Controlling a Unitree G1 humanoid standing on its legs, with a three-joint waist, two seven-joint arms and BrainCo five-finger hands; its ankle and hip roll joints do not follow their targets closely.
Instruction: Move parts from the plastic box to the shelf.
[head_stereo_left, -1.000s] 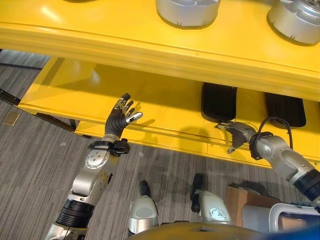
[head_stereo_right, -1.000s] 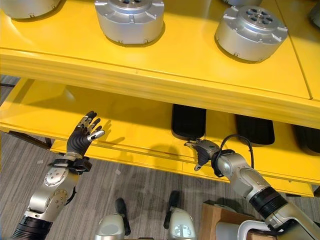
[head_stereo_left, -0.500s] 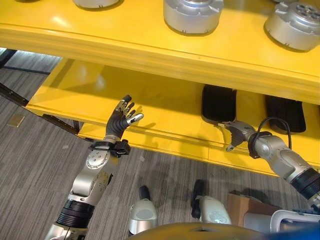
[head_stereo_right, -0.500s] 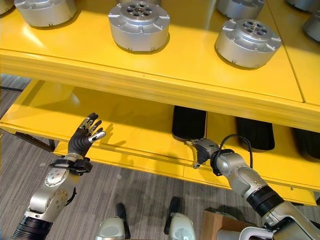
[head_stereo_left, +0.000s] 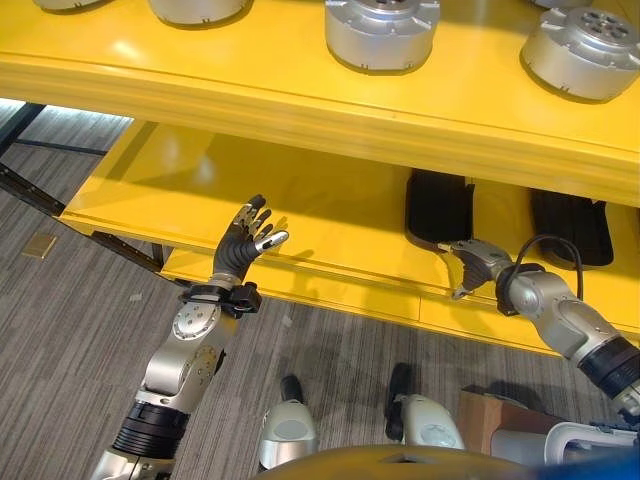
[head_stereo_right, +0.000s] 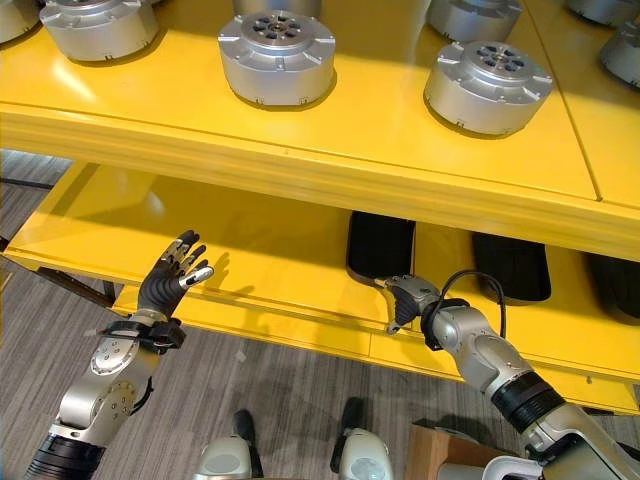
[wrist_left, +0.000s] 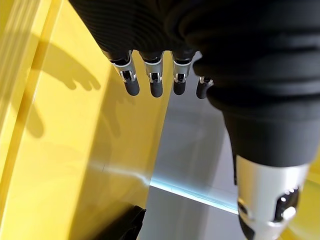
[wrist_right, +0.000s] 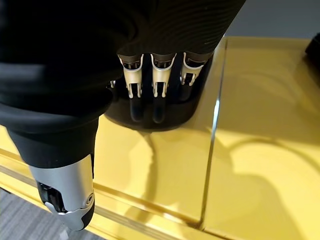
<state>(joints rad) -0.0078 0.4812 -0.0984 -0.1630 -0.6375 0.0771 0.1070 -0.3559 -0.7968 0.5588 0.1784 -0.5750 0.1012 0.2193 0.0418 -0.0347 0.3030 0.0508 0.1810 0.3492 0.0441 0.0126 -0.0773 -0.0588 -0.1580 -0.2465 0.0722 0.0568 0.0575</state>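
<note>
Shelf: yellow, two tiers; the upper tier runs above both hands, the lower tier lies just past their fingertips. More of the upper tier and its load shows than half a second ago, since the whole view has shifted; nothing on it has moved.
Round parts: silver flanged discs standing on the upper tier, well above the fingers; another sits over the right hand, a third beyond the left fingers.
Black parts: open dark trays lying on the lower tier; the nearest one is directly ahead of the right fingertips, touching or very nearly so. A second tray lies further to the right of those fingers, apart from them.
Left hand: raised in front of the lower tier's edge, fingers straight and spread, holding nothing, in the same pose as half a second ago.
Right hand: at the lower tier's front edge, fingers relaxed and extended towards the near end of the black tray, not curled round it; it sits a touch nearer the tray than a second ago.
</note>
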